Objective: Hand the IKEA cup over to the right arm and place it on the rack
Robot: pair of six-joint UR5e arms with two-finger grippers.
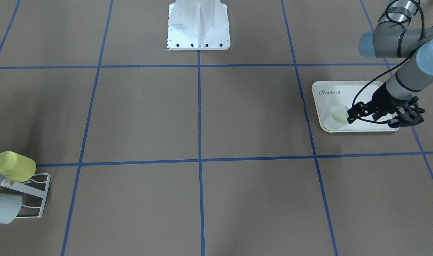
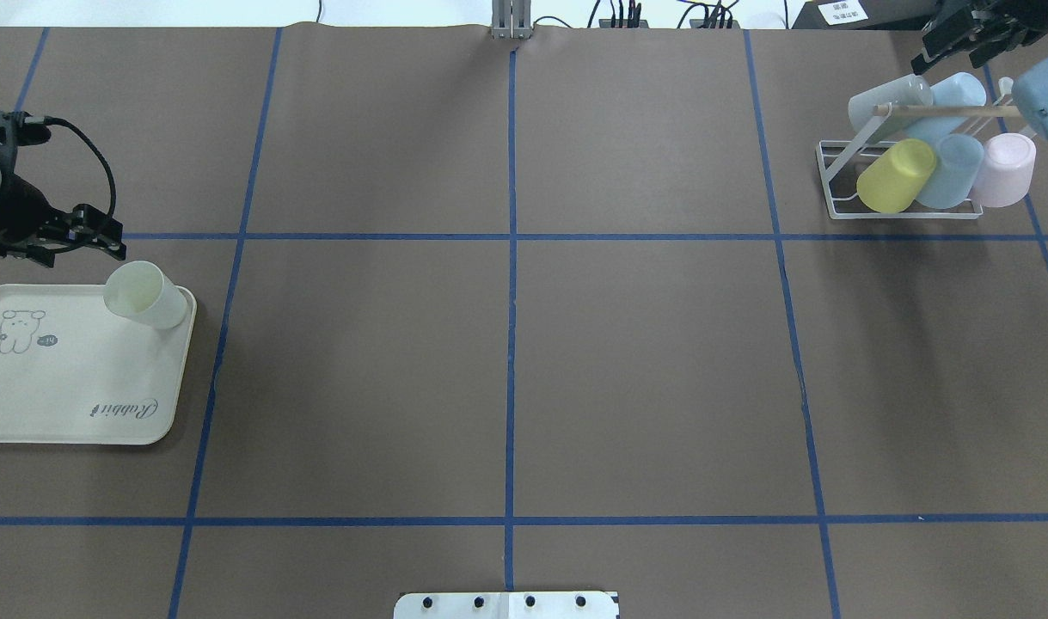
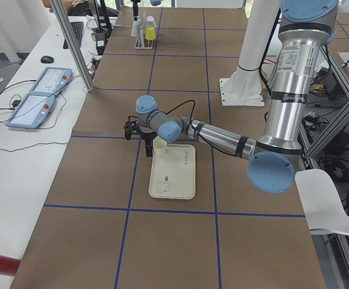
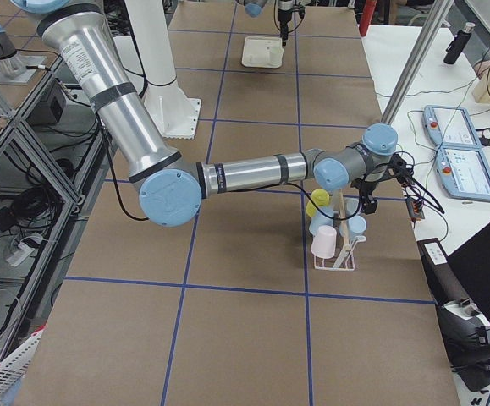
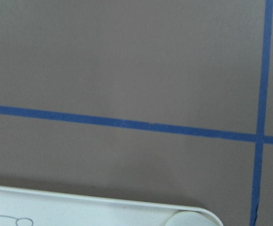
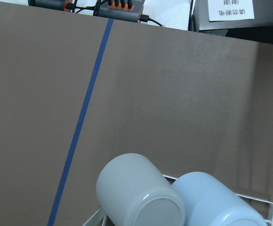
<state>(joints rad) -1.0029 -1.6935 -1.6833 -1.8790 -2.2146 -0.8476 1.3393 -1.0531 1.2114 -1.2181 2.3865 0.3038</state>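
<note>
I've got the cream cup (image 2: 145,295) standing mouth-up on a corner of the rabbit tray (image 2: 76,404), by the tabletop's left edge. My left gripper (image 1: 373,121) hangs just beside it, fingers (image 1: 355,113) spread wide, gripping nothing. At the far right corner, the right gripper (image 2: 962,39) sits over the rack (image 2: 826,185) loaded with coloured cups (image 2: 949,172); its fingers are spread wide too.

Script word "Rabbit" on cream tray (image 1: 344,87), paper sign (image 6: 230,9) reads "请勿断电 谢谢"
</note>
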